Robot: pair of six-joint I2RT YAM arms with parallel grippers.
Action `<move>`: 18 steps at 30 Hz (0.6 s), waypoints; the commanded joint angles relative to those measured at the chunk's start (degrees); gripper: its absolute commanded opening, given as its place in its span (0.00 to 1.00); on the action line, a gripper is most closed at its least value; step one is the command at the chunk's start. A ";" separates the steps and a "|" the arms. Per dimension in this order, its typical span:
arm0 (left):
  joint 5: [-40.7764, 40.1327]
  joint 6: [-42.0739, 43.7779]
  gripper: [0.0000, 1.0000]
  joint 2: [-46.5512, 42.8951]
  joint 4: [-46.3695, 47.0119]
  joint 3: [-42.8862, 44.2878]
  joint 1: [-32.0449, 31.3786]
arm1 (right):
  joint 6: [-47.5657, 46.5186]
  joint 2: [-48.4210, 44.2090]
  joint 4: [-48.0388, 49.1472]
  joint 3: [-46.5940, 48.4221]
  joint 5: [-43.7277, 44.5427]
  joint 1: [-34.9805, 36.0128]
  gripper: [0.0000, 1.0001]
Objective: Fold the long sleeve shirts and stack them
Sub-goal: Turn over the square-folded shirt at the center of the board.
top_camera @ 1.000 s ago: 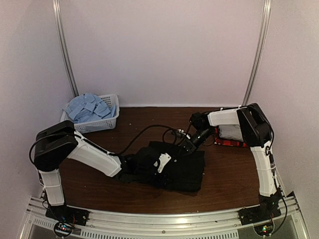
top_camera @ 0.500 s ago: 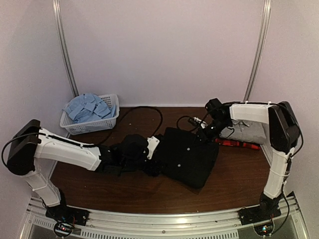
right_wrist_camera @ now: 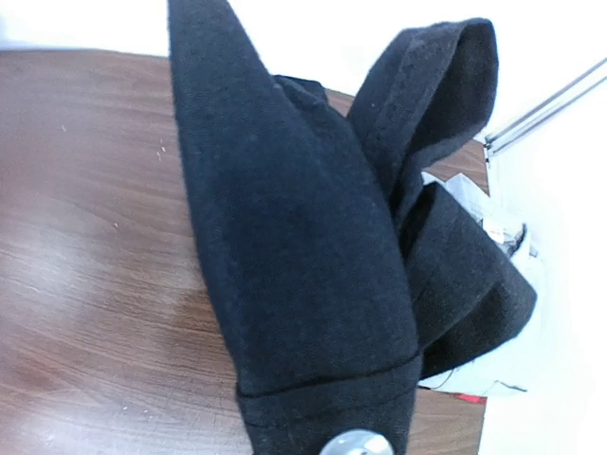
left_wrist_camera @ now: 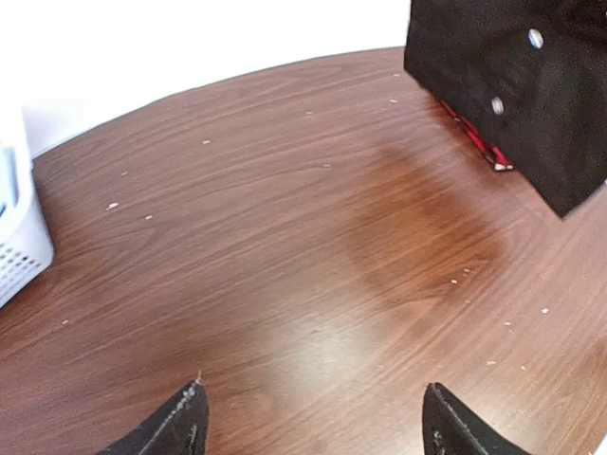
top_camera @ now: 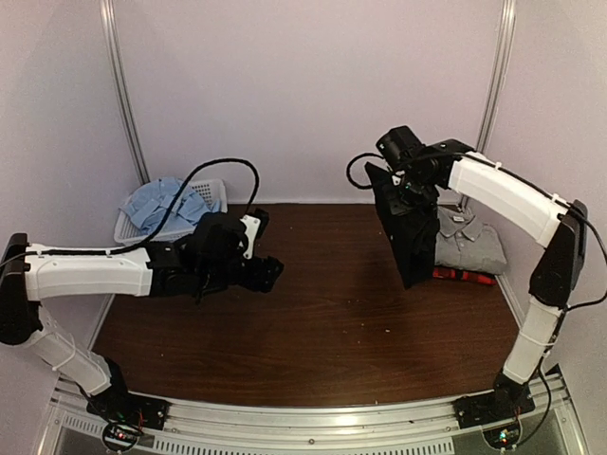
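Black shirt: a second ago the black shirt (top_camera: 406, 227) lies on the table (top_camera: 322, 313) between the two arms; now it hangs folded in the air at the far right, clear of the wood, just beside the pile there.
Right pincer: the right pincer (top_camera: 402, 174) is clamped tight on the top edge of the black shirt and has risen and swung right with it.
Left pincer: the left pincer (top_camera: 268, 273) has let go and pulled back to the left; its fingers stand wide apart over bare wood with nothing between them.
Pile: the grey shirt (top_camera: 469, 245) lies folded on the plaid shirt (top_camera: 463, 276) by the right wall.
Basket: the blue shirt (top_camera: 156, 201) sits crumpled in the basket (top_camera: 123, 227) at the far left, not yet folded.
Meaning: the fold of the black shirt looks finished and it is on its way to the pile; likely only the blue shirt remains after it lands.
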 commanded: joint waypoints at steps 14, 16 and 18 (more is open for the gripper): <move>-6.45 -2.20 0.80 -11.52 -10.99 -1.60 8.50 | 18.03 30.85 -17.66 17.71 15.14 30.47 0.09; -7.28 -2.04 0.80 -12.31 -12.12 -1.20 8.75 | 18.57 33.05 -17.59 19.83 13.27 32.39 0.13; -7.74 -1.86 0.81 -12.77 -13.04 -0.85 8.88 | 18.92 35.12 -17.65 22.17 11.65 33.80 0.18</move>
